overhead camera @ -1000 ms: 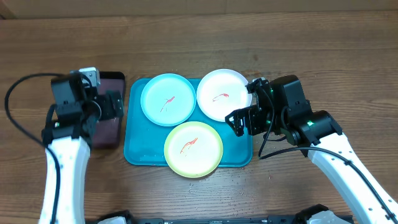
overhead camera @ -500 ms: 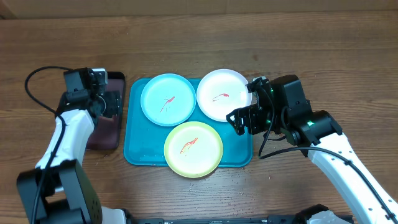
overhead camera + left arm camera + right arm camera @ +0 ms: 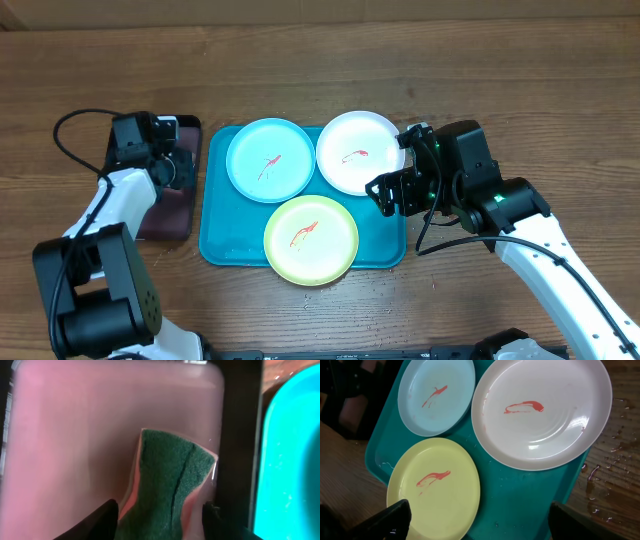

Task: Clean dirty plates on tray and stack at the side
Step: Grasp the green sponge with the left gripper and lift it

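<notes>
The turquoise tray (image 3: 215,245) holds three plates, each with a red smear: light blue (image 3: 270,160) at far left, white (image 3: 360,150) at far right, yellow-green (image 3: 311,239) in front. The right wrist view shows the tray (image 3: 530,495) and the light blue (image 3: 437,395), white (image 3: 545,410) and yellow-green (image 3: 435,490) plates. My left gripper (image 3: 175,168) is open, its fingers (image 3: 160,520) on either side of a green sponge (image 3: 170,480). My right gripper (image 3: 385,195) is open and empty above the tray's right part (image 3: 480,520).
The sponge lies on a small black-rimmed pinkish tray (image 3: 170,220), left of the turquoise one; it fills the left wrist view (image 3: 75,435). Water drops wet the wooden table (image 3: 615,450) right of the turquoise tray. A black cable (image 3: 70,125) loops behind the left arm.
My left arm has swung in and its gripper has moved to the far right part of the pinkish tray, over the sponge. The right arm and the plates have not moved.
</notes>
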`<state>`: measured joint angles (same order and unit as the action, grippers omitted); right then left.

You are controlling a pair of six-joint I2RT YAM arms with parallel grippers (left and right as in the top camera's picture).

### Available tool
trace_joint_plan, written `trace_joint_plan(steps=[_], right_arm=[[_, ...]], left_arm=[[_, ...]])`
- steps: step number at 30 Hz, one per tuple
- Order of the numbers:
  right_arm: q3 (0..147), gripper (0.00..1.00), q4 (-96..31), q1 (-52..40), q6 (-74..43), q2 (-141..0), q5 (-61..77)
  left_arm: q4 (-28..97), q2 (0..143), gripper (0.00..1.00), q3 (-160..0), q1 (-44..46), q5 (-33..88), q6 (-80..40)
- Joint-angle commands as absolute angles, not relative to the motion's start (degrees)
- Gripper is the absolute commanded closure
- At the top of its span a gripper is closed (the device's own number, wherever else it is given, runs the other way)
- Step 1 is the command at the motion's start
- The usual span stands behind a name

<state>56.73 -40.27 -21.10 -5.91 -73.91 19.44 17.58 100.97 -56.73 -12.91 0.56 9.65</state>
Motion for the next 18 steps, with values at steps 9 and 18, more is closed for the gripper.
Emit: trace_joint_plan(steps=[9, 18], right_arm=[[58.3, 0.16, -39.9, -21.4, -5.5, -73.7, 19.1], [58.3, 0.16, -40.1, -21.4, -5.5, -73.7, 17.5]], left_arm=[[16.8, 104.1, 0.96, -57.7, -13.2, -0.2, 10.7], [24.3, 104.0, 0.96, -57.8, -13.2, -0.5, 5.7]])
